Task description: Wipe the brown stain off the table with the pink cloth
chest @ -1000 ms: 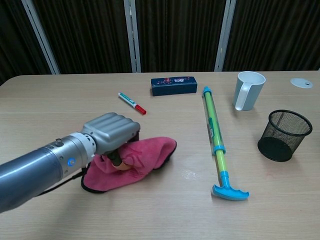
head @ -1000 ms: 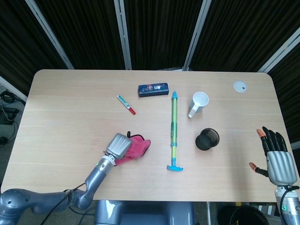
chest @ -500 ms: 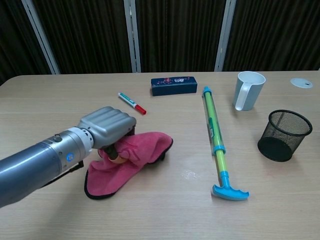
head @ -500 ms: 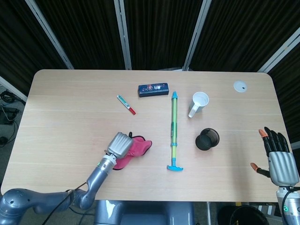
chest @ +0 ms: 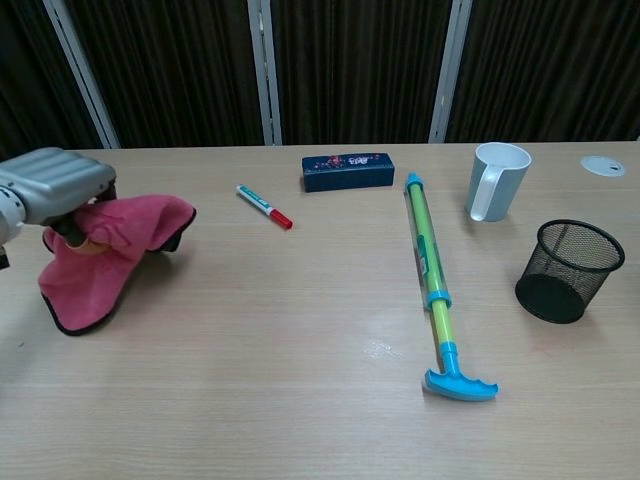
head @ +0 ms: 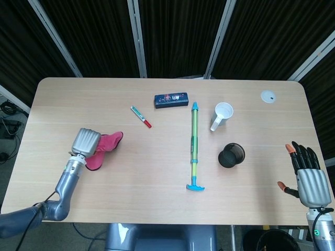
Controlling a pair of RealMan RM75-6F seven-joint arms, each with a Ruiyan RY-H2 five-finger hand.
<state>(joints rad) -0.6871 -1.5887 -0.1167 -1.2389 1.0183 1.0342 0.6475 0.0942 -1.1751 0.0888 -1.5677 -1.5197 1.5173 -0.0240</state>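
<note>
While the left hand grips the pink cloth over the table's left side, part of the cloth hangs down from its closed fingers. Well apart, the right hand hovers at the table's right edge, fingers spread, holding nothing. Between them lie a marker, a dark case, a water gun, a white mug and a mesh cup. I cannot make out any brown stain.
</note>
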